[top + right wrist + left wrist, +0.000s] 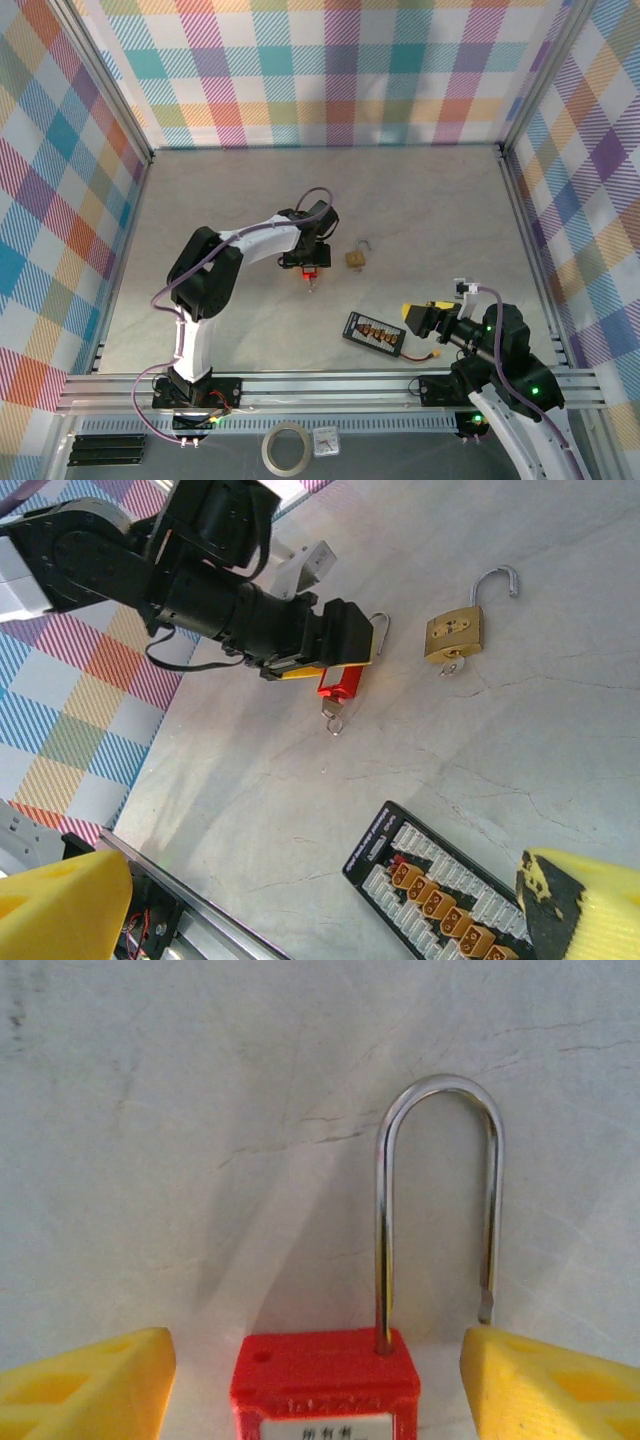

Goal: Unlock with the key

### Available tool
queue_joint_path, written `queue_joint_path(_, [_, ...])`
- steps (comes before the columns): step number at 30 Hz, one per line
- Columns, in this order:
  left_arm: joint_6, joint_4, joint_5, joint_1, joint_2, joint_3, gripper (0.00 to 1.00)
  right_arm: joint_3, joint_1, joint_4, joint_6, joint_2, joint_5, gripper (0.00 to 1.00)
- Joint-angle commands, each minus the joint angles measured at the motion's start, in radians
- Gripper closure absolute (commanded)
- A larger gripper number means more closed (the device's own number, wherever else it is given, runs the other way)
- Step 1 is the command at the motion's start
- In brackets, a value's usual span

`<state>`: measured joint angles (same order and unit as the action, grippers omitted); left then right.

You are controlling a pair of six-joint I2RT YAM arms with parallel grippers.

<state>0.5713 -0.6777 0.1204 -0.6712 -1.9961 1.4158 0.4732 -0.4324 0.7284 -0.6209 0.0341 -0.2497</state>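
A red padlock (pixel 325 1380) lies on the table between my left gripper's (pixel 318 1390) yellow fingers (pixel 85 1385). A gap shows on each side of its body, so the gripper is open. Its steel shackle (pixel 385 1210) is sprung, with one end out of the body. The small silvery key (pixel 331 711) sticks out of the padlock's (pixel 340 683) bottom end, a ring hanging from it. From above, the left gripper (pixel 308 262) hovers over the red padlock (pixel 309 272). My right gripper (pixel 425 318) is open and empty, raised at the near right.
A brass padlock (pixel 455 635) with an open shackle lies right of the red one, a small key (pixel 452 667) in its base. A black connector board (pixel 440 890) with orange plugs lies between the right gripper and the padlocks. Aluminium rails (pixel 330 385) edge the table.
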Motion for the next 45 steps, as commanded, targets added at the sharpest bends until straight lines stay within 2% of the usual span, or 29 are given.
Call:
queue_joint_path(1, [0.017, 0.004, -0.003, 0.020, 0.121, -0.023, 0.22, 0.022, -0.003, 0.007, -0.010, 0.021, 0.011, 0.01])
queue_joint_path(6, [0.016, 0.085, 0.052, 0.043, 0.321, -0.122, 0.17, 0.016, -0.003, -0.039, -0.010, 0.090, 0.059, 0.01])
queue_joint_path(8, [-0.017, 0.170, 0.078, 0.055, 0.430, -0.203, 0.15, 0.020, -0.003, -0.062, 0.001, 0.167, 0.116, 0.01])
queue_joint_path(11, [-0.087, 0.270, 0.169, 0.077, 0.599, -0.341, 0.05, 0.028, -0.003, -0.146, 0.038, 0.347, 0.204, 0.01])
queue_joint_path(13, [-0.139, 0.315, 0.258, 0.096, 0.703, -0.429, 0.00, 0.078, -0.004, -0.192, 0.106, 0.505, 0.304, 0.01])
queue_joint_path(17, [-0.235, 0.467, 0.370, 0.179, 0.823, -0.603, 0.00, 0.172, 0.025, -0.260, 0.255, 0.726, 0.541, 0.01])
queue_joint_path(20, [-0.276, 0.601, 0.384, 0.280, 0.875, -0.728, 0.00, 0.202, 0.103, -0.330, 0.337, 0.825, 0.652, 0.01])
queue_joint_path(24, [-0.459, 0.874, 0.428, 0.306, 0.974, -0.926, 0.00, 0.110, 0.337, -0.548, 0.343, 0.854, 0.548, 0.01])
queue_joint_path(27, [-0.554, 1.092, 0.410, 0.319, 1.038, -1.070, 0.00, -0.014, 0.407, -0.757, 0.381, 0.859, 0.528, 0.01])
queue_joint_path(31, [-0.637, 1.217, 0.383, 0.348, 0.984, -1.135, 0.00, -0.153, 0.410, -1.005, 0.441, 0.908, 0.553, 0.01])
queue_joint_path(33, [-0.659, 1.335, 0.321, 0.385, 0.918, -1.166, 0.00, -0.204, 0.412, -1.128, 0.452, 0.961, 0.575, 0.01])
queue_joint_path(35, [-0.656, 1.485, 0.253, 0.434, 0.818, -1.190, 0.00, -0.234, 0.410, -1.257, 0.447, 1.010, 0.568, 0.01])
queue_joint_path(37, [-0.655, 1.597, 0.238, 0.460, 0.714, -1.188, 0.00, -0.245, 0.408, -1.401, 0.472, 1.086, 0.570, 0.01])
queue_joint_path(40, [-0.678, 1.804, 0.187, 0.478, 0.519, -1.182, 0.00, -0.210, 0.409, -1.517, 0.535, 1.209, 0.516, 0.01])
queue_joint_path(43, [-0.681, 1.788, 0.105, 0.511, 0.396, -1.113, 0.00, -0.214, 0.408, -1.660, 0.541, 1.321, 0.470, 0.01])
queue_joint_path(44, [-0.661, 1.655, 0.060, 0.530, 0.429, -1.077, 0.00, -0.225, 0.397, -1.729, 0.555, 1.365, 0.472, 0.01])
queue_joint_path(45, [-0.651, 1.599, 0.016, 0.552, 0.435, -1.051, 0.00, -0.228, 0.392, -1.773, 0.567, 1.398, 0.470, 0.01])
